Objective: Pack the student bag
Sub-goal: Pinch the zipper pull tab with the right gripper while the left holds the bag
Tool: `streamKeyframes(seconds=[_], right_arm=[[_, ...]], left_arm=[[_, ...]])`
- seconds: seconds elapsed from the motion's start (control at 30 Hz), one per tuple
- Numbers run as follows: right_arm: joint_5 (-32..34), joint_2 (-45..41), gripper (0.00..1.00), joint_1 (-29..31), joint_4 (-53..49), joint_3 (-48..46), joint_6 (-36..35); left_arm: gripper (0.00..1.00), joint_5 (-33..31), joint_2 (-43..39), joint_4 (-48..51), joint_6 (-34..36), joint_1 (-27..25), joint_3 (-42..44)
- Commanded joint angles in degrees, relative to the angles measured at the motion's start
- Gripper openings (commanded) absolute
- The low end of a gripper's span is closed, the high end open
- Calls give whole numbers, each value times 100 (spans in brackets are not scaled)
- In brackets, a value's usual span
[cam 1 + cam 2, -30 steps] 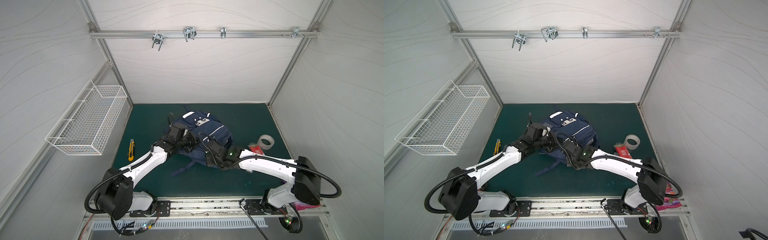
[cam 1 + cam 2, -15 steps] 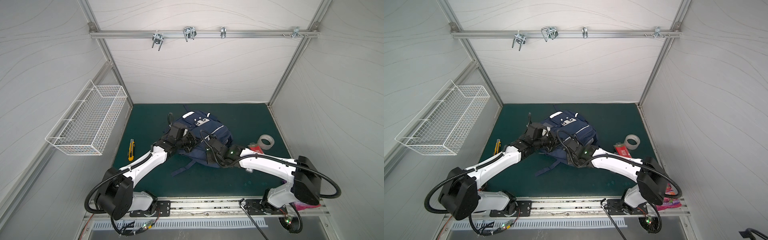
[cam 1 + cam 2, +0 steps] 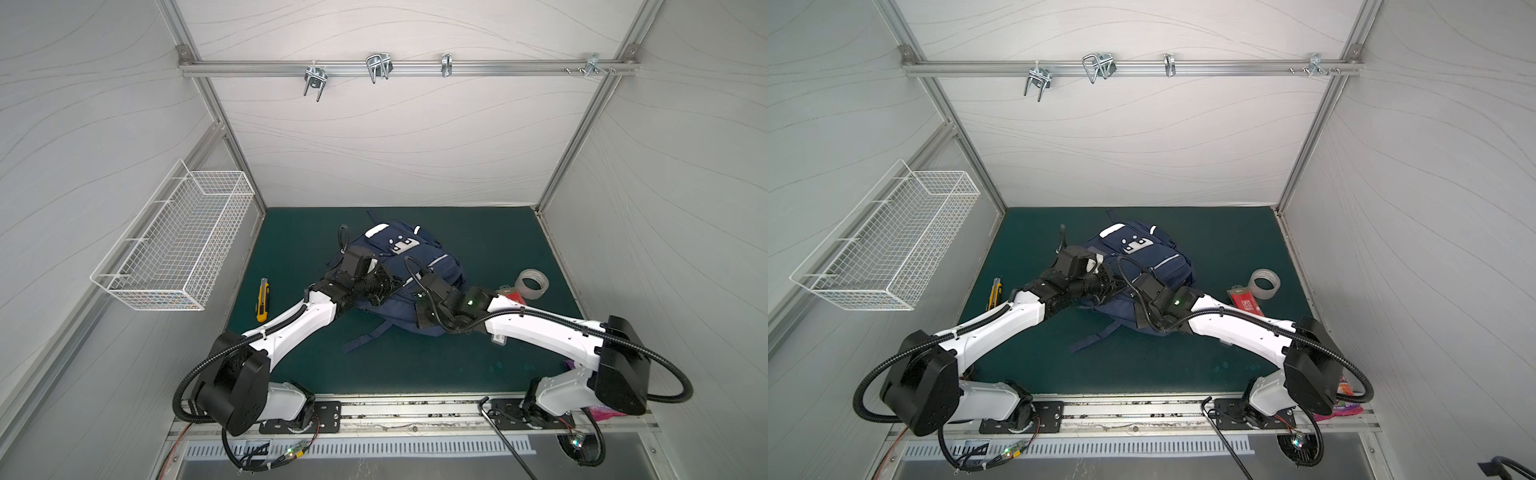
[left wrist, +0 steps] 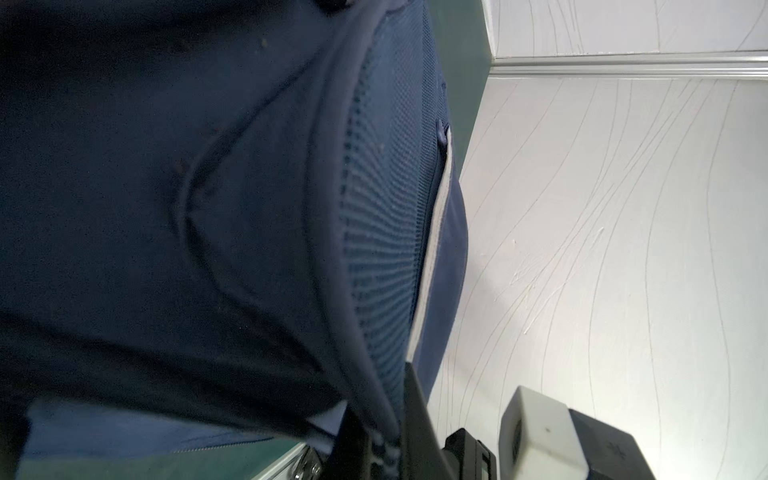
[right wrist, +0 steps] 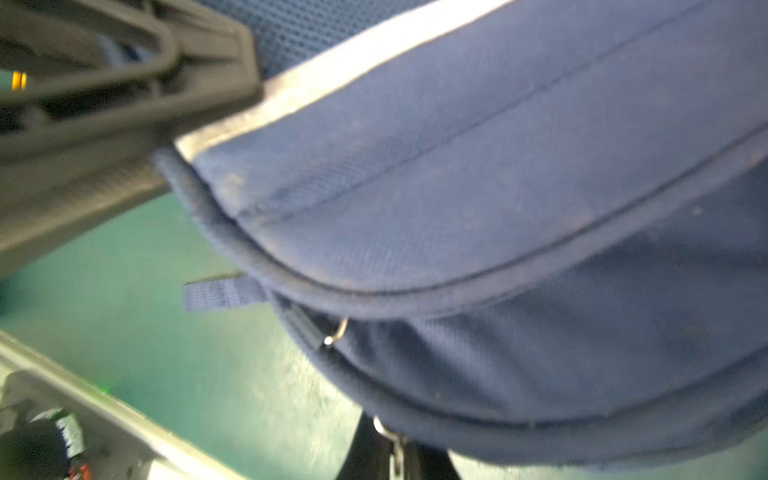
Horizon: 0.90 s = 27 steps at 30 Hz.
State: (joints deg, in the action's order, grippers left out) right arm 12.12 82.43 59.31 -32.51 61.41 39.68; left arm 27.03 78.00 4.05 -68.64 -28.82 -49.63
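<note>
The student bag, a navy backpack with white stripes, lies on the green mat in both top views. My left gripper is at its left side. The left wrist view shows that gripper shut on the bag's piped edge beside the mesh panel. My right gripper presses on the bag's near edge. In the right wrist view it is shut on a metal zipper pull under the bag's rim. The left gripper's fingers show there too.
A yellow utility knife lies left of the bag. A tape roll and a red packet lie to the right. A wire basket hangs on the left wall. A pink packet sits behind the right arm's base.
The right gripper has closed on the zipper pull and edged slightly right along the bag. The left arm and the bag have not visibly moved.
</note>
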Motion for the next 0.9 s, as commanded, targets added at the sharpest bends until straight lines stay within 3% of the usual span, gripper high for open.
streamKeyframes(seconds=[0.0, 0.2, 0.6, 0.63, 0.7, 0.77, 0.87], right_arm=[[-447, -235, 0, -17, -848, 161, 234], [-642, -585, 0, -70, -1424, -61, 258], [-1518, -862, 0, -688, -2127, -14, -724], [-1683, -866, 0, -699, -2035, -23, -787], [-2154, -817, 0, -701, -1809, 31, -868], [-2457, -673, 0, -699, -1726, 140, -909], [-2921, -436, 0, -701, -1494, 269, -923]], left_arm=[[0, -20, 14, -292, 311, 48, -328], [0, -160, -47, 27, 713, 148, -382], [0, -514, -120, 932, 1645, 152, -636], [5, -495, -122, 980, 1695, 149, -653], [29, -538, -197, 1018, 1700, 149, -626], [45, -682, -346, 1154, 1637, 149, -600], [57, -897, -653, 1551, 1628, 153, -596]])
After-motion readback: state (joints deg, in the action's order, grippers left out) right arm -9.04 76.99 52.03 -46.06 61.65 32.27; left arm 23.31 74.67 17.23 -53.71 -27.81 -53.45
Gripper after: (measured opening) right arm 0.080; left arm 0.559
